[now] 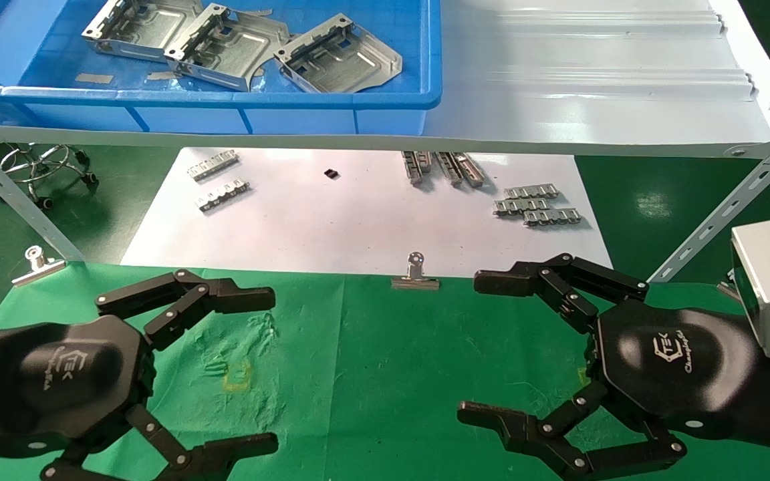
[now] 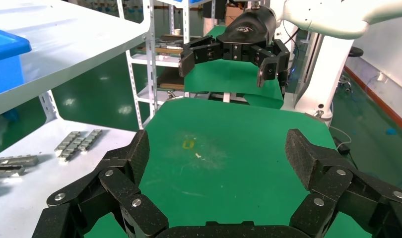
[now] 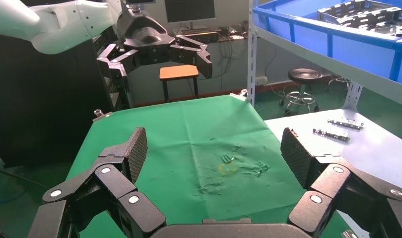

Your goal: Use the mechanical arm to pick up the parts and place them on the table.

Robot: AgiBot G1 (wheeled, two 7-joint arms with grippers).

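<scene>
Three parts sit in the blue bin up on the grey metal shelf, overlapping each other, close to the bin's front wall. Both end effectors hover over the green table, facing each other with a wide stretch of cloth between them. Left end effector is spread open, holding nothing; right end effector is the same. Small toothed strips lie on the white sheet under the shelf edge, and a binder clip pins the cloth's far edge.
</scene>
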